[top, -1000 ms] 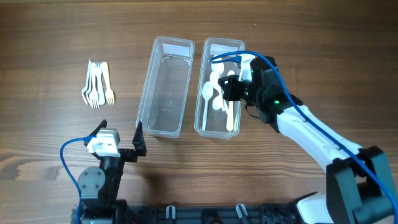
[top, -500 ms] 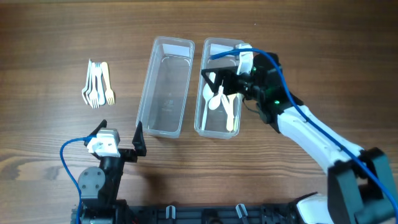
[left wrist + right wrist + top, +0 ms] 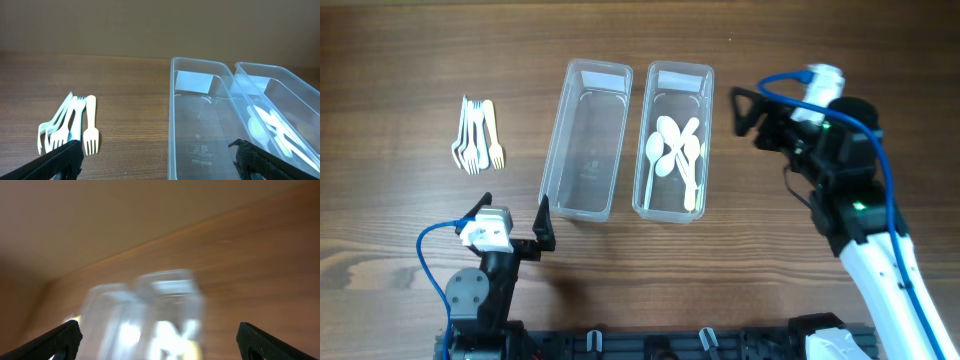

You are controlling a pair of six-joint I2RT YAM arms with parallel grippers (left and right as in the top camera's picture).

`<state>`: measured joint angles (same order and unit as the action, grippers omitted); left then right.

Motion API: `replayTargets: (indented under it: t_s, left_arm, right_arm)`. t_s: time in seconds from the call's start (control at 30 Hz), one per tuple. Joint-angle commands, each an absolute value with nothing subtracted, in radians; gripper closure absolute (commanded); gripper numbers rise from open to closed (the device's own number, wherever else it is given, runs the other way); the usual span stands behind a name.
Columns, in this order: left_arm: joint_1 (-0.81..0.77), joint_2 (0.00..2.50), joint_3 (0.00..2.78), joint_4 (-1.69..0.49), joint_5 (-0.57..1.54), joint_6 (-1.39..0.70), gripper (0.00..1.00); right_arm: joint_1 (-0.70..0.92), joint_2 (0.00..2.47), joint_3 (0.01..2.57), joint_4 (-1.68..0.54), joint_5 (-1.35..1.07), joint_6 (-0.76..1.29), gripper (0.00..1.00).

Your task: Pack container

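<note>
Two clear plastic containers stand side by side mid-table. The left container has nothing in it. The right container holds several white spoons. A pile of white and cream forks lies on the wood to the left. My right gripper hangs open with nothing in it, just right of the spoon container; its wrist view is blurred. My left gripper is open and holds nothing, near the table's front edge, facing the forks and the left container.
The wooden table has bare surface round the containers and to the far right. The right arm's white link slants down to the front right corner. The left arm's base sits at the front left.
My right gripper has opened, left a spoon in the right container and pulled back to the right, out of that container. The left arm has not moved.
</note>
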<state>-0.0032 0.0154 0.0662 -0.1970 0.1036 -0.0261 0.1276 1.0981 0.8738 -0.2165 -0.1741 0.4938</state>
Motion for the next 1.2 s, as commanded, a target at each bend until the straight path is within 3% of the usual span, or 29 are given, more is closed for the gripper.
replayTargets:
  t_s: [0.0,0.4,0.6,0.77,0.93,1.17]
  left_arm:
    - [0.003,0.012,0.06,-0.194,0.115,-0.006,0.0]
    - [0.003,0.012,0.06,-0.19,0.122,-0.007,0.0]
    - [0.003,0.018,0.098,-0.143,0.293,-0.08,0.0]
    - [0.003,0.124,0.308,-0.252,0.182,-0.086,0.0]
    - [0.003,0.39,0.652,-0.45,0.065,-0.083,0.0]
    - [0.003,0.731,1.011,-0.637,0.175,-0.087,0.0]
  right_arm:
    - [0.096,1.065,0.873,-0.288,0.06,0.497,0.0]
    - [0.096,1.148,0.873,-0.363,0.082,0.5,0.0]
    - [0.096,1.219,0.873,-0.363,0.082,0.499,0.0]
    - [0.096,1.269,0.873,-0.363,0.082,0.5,0.0]
    - [0.096,1.314,0.873,-0.363,0.082,0.5,0.01]
    - [0.096,1.356,0.873,-0.362,0.083,0.5,0.0]
